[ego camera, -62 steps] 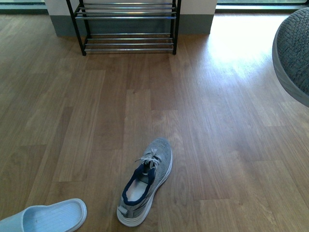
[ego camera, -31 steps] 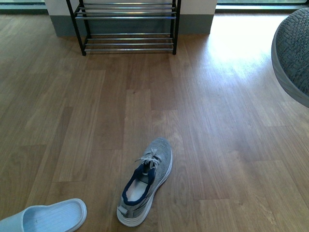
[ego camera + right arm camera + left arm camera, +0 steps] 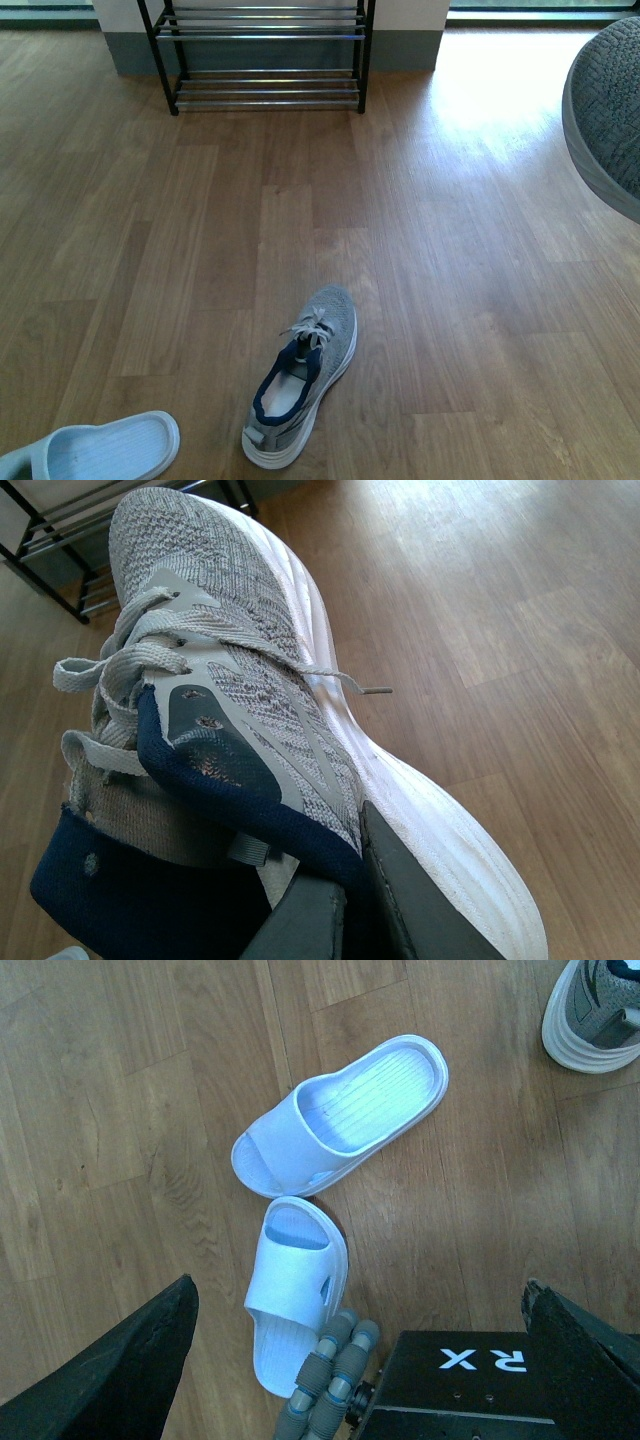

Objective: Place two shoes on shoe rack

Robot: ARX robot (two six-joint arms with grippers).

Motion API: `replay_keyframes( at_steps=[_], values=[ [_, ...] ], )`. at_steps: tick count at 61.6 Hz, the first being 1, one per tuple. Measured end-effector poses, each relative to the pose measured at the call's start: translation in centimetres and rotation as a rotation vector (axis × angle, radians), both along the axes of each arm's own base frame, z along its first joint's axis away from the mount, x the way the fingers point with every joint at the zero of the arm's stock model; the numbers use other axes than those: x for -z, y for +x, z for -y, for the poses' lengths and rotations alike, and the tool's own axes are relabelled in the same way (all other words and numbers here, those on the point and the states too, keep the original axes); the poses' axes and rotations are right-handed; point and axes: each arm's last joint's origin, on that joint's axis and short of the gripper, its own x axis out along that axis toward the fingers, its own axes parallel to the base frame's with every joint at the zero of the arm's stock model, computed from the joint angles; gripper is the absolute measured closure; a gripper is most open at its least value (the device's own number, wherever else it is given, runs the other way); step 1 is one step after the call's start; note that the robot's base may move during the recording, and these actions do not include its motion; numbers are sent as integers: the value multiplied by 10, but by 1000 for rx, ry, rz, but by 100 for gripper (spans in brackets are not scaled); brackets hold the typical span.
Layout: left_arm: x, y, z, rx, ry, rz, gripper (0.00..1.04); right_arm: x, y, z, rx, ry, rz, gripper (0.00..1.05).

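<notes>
Across the wooden floor, the shoe rack (image 3: 265, 90) shows no shoe on its visible tiers, one sneaker (image 3: 250, 670) hangs pinched at its collar in the right gripper (image 3: 350, 885), the other sneaker (image 3: 305, 385) lies on the floor, and the left gripper (image 3: 358, 1290) is spread, holding nothing.

Home entryway. A black-framed shoe rack (image 3: 265, 55) is standing against a white wall (image 3: 410, 12) with grey skirting (image 3: 405, 48); pale blue house slippers (image 3: 340, 1115) and a grey sneaker (image 3: 303, 375) are lying on wood-plank flooring (image 3: 450, 300); daylight (image 3: 490, 90) is falling across the boards beside the rack.
</notes>
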Motion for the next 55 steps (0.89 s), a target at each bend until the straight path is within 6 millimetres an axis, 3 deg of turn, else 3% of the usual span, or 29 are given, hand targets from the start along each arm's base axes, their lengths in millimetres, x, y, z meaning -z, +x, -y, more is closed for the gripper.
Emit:
replay_keyframes(
  at_steps=[5, 10, 15, 20, 22, 27, 38, 55],
  values=[
    [-15, 7, 3, -51, -98, 179, 9, 0, 0, 0, 1, 0, 0, 103],
    [-28, 13, -7, -7, -146, 111, 9, 0, 0, 0, -3, 1, 0, 103],
    [-33, 42, -20, 16, -216, 151, 9, 0, 0, 0, 3, 0, -1, 103],
    [-13, 85, -32, 20, -222, 132, 9, 0, 0, 0, -5, 1, 1, 103],
    [1, 91, -34, 19, -208, 80, 9, 0, 0, 0, -5, 2, 0, 103],
    [27, 82, -33, 41, -161, -58, 9, 0, 0, 0, -4, 3, 0, 103],
    [42, 81, -22, 146, -174, -131, 9, 0, 0, 0, 0, 2, -1, 103],
    [105, 125, -26, 309, -209, -329, 9, 0, 0, 0, 0, 2, -1, 103]
  ],
)
